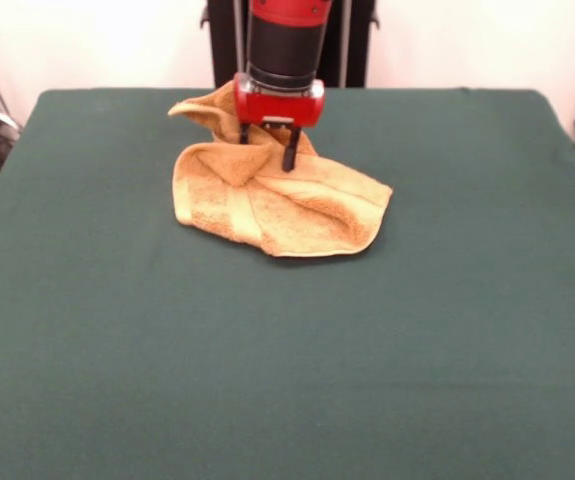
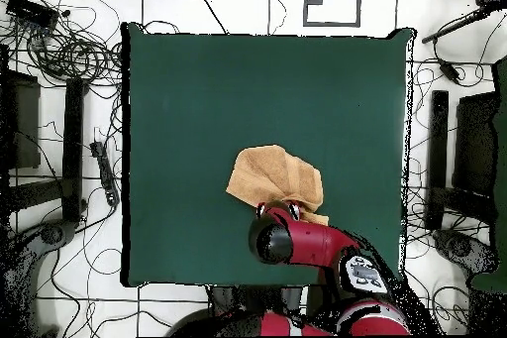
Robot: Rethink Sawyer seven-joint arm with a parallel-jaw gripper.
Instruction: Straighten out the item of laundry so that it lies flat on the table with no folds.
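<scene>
Golden-orange towel (image 1: pixel 282 200) crumpled, folded, on green table (image 1: pixel 287 370).
</scene>
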